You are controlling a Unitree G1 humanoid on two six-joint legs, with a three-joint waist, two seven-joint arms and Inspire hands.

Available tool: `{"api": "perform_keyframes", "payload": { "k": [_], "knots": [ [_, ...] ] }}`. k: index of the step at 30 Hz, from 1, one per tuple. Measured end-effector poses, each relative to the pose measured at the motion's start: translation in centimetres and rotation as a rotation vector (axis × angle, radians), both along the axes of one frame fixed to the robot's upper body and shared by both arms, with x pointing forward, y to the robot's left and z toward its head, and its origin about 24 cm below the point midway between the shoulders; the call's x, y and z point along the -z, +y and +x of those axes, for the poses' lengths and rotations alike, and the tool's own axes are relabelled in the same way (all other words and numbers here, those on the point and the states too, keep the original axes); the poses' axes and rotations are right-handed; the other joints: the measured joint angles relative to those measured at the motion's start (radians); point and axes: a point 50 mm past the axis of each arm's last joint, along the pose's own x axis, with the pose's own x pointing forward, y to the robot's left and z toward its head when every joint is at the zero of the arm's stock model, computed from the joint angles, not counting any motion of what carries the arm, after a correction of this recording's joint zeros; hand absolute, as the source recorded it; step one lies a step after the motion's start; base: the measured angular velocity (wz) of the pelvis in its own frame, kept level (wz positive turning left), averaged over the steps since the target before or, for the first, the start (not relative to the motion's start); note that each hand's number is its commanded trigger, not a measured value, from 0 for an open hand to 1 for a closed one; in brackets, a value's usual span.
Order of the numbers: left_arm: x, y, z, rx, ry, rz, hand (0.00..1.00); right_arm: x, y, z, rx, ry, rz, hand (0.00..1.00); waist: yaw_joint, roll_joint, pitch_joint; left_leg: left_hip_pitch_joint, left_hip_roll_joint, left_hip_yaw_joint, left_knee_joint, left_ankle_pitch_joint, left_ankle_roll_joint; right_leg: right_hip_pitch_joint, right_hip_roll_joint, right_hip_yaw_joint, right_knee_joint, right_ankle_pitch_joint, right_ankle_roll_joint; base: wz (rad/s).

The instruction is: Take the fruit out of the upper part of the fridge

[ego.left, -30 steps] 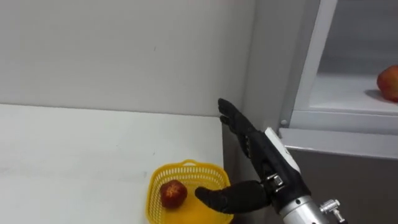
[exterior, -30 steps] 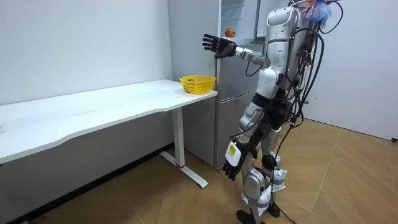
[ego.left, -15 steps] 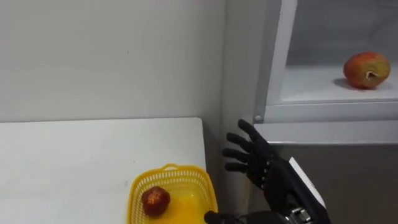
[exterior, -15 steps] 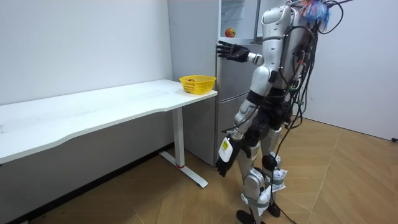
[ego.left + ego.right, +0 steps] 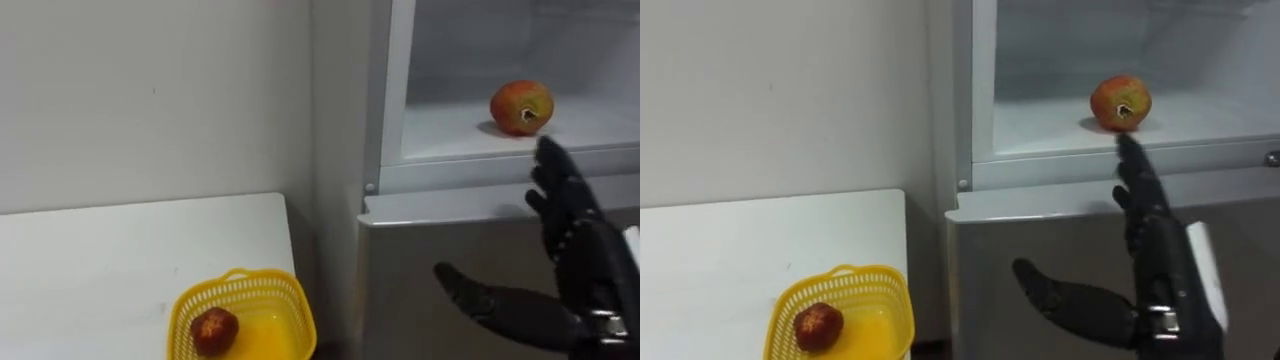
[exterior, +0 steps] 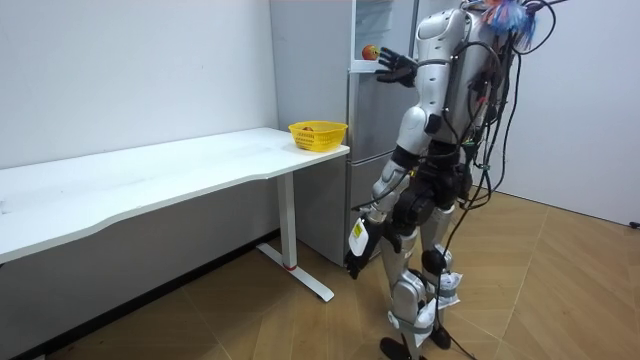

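Observation:
A red and yellow round fruit [image 5: 521, 106] lies on the white shelf [image 5: 450, 143] of the open upper fridge compartment. My right hand [image 5: 585, 275] is raised in front of the fridge, just below and right of the fruit. It is open, with straight fingers pointing up and the thumb spread to the left, and holds nothing. Its fingertips reach about the shelf's front edge and stay apart from the fruit. In the room view I stand facing the fridge with that right hand [image 6: 390, 66] up near the fruit [image 6: 370, 52]. My left hand [image 6: 353, 260] hangs by my thigh, fingers relaxed.
A yellow basket [image 5: 235, 278] with a dark red fruit [image 5: 213, 330] in it stands at the corner of the white table [image 5: 100, 260], left of the fridge. The shut grey lower fridge door [image 5: 420, 250] is below the shelf. A white wall is behind the table.
My body and head have turned right toward the fridge, so the view has shifted. My right hand has gone from above the basket up to the fridge shelf's edge, still open.

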Motion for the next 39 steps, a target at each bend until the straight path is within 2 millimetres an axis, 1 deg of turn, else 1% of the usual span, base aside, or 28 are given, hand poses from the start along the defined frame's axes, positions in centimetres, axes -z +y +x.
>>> {"api": "perform_keyframes", "payload": {
  "k": [2,4,6,11,14,17,18,19,20,21,22,24,26,28,30,33,35,36,39],
  "knots": [
    [0.0,0.0,-0.1,-0.001,0.002,0.002,0.0,-0.1,-0.4,-0.1,0.045,-0.016,0.014,0.0,-0.006,-0.005,0.0015,0.001,0.0,0.001,-0.002,0.0,0.0,-0.001,0.001,0.001,-0.004,0.0,0.0,-0.04],
    [0.0,0.2,-0.1,0.0,0.001,0.006,0.0,-0.2,-0.7,-0.2,0.094,-0.032,0.006,0.0,-0.007,-0.009,0.0002,0.001,0.0,0.002,-0.005,0.0,0.0,-0.002,0.002,0.002,-0.013,0.0,0.0,-0.02],
    [-0.1,0.3,-0.1,0.001,0.0,0.013,0.0,-0.4,-1.0,-0.4,0.141,-0.052,0.002,0.0,-0.007,-0.017,0.001,0.0,0.001,0.002,-0.007,0.0,0.0,-0.004,0.003,0.003,-0.014,0.0,0.0,0.0],
    [0.0,0.4,-0.5,-0.004,0.005,0.025,0.0,-0.9,-1.1,-0.3,0.187,-0.099,-0.001,0.0,-0.007,-0.025,-0.0004,0.002,0.001,0.0,-0.007,0.0,0.0,-0.004,0.003,0.002,-0.012,0.0,0.0,0.0],
    [-0.1,0.5,-0.4,-0.008,0.003,0.027,0.0,-1.5,-1.4,-0.1,0.203,-0.131,-0.007,0.0,-0.005,-0.03,0.0027,0.001,0.001,-0.003,-0.007,0.0,0.0,-0.003,0.002,0.0,-0.012,0.0,0.0,0.01],
    [-0.1,0.7,-0.4,-0.031,-0.005,0.032,0.0,-2.5,-2.4,0.0,0.233,-0.17,-0.031,0.0,-0.004,-0.039,0.0039,-0.001,0.002,-0.006,-0.008,-0.001,-0.001,-0.001,0.001,-0.012,-0.009,0.001,0.0,0.05],
    [-0.2,0.8,-0.5,-0.035,-0.003,0.033,0.0,-2.9,-2.7,0.1,0.24,-0.184,-0.046,0.0,-0.001,-0.045,0.0054,0.0,0.002,-0.006,-0.008,-0.001,-0.001,0.002,0.001,-0.014,-0.008,0.001,0.0,0.0],
    [-0.2,0.9,-0.5,-0.037,-0.001,0.034,0.0,-3.2,-2.9,0.2,0.241,-0.192,-0.051,0.0,-0.002,-0.051,0.0086,0.001,0.002,-0.007,-0.008,-0.001,-0.001,0.003,0.001,-0.017,-0.007,0.001,0.0,0.04],
    [-0.2,1.0,-0.5,-0.035,-0.002,0.036,0.0,-3.6,-3.2,0.5,0.24,-0.21,-0.051,0.0,-0.002,-0.055,0.0104,0.0,0.003,-0.008,-0.007,-0.001,-0.001,0.003,0.0,-0.021,-0.006,0.001,-0.001,0.03],
    [-0.3,1.3,-0.6,-0.036,0.001,0.04,0.0,-4.2,-3.5,0.8,0.239,-0.231,-0.043,0.0,-0.001,-0.062,0.0148,-0.002,0.004,-0.008,-0.007,-0.001,-0.001,0.003,0.001,-0.021,-0.006,0.002,-0.003,0.0],
    [-0.3,1.4,-0.6,-0.035,0.003,0.04,0.0,-4.5,-3.7,1.0,0.237,-0.24,-0.036,0.0,0.0,-0.065,0.0159,-0.002,0.004,-0.008,-0.006,0.0,-0.002,0.004,0.001,-0.021,-0.006,0.003,-0.004,0.0],
    [-0.4,1.9,-0.6,-0.038,0.009,0.036,0.0,-5.1,-4.9,2.3,0.235,-0.241,0.005,0.0,-0.001,-0.079,0.0103,-0.001,0.004,-0.008,-0.004,0.0,-0.002,0.008,0.001,-0.022,-0.009,0.004,-0.004,0.0],
    [-0.5,2.1,-0.9,-0.049,0.017,0.033,0.0,-5.7,-5.6,2.8,0.233,-0.241,0.018,0.0,0.007,-0.087,0.0101,0.0,0.004,-0.01,-0.003,0.0,-0.002,0.011,0.0,-0.027,-0.01,0.004,-0.004,0.03],
    [-0.5,2.3,-0.7,-0.056,0.011,0.037,0.0,-6.2,-5.9,3.4,0.235,-0.249,0.016,0.0,0.013,-0.094,0.0114,-0.003,0.004,-0.014,-0.002,0.0,-0.002,0.01,0.0,-0.03,-0.011,0.004,-0.004,0.07],
    [-0.6,2.4,-0.6,-0.063,0.009,0.04,0.0,-7.3,-6.4,4.4,0.227,-0.25,0.011,0.0,0.015,-0.102,0.0089,-0.016,0.003,-0.029,0.011,0.0,-0.002,0.007,-0.001,-0.043,-0.013,0.004,-0.004,0.17],
    [-0.7,2.5,-0.4,-0.061,-0.005,0.045,0.0,-8.6,-7.3,5.3,0.218,-0.253,0.017,0.0,0.022,-0.105,0.009,-0.02,0.003,-0.04,0.022,0.0,-0.002,0.009,-0.003,-0.058,-0.013,0.004,-0.004,0.15],
    [-0.7,2.6,-0.6,-0.064,-0.006,0.048,0.0,-8.9,-8.0,6.1,0.216,-0.235,0.044,0.0,0.023,-0.107,0.01,-0.02,0.003,-0.048,0.025,-0.001,-0.003,0.014,-0.004,-0.061,-0.013,0.004,-0.004,0.15],
    [-0.8,2.7,-0.6,-0.067,-0.01,0.049,0.0,-8.9,-8.7,6.6,0.228,-0.217,0.071,0.0,0.022,-0.108,0.0095,-0.02,0.002,-0.056,0.024,-0.001,-0.003,0.015,-0.005,-0.069,-0.013,0.005,-0.004,0.16],
    [-0.9,2.8,-1.1,-0.1,-0.02,0.049,0.0,-8.8,-10.1,7.8,0.241,-0.156,0.126,0.0,0.024,-0.112,0.0085,-0.027,0.002,-0.061,0.024,-0.001,-0.003,0.015,-0.005,-0.08,-0.012,0.004,-0.004,0.06]
  ]
}}
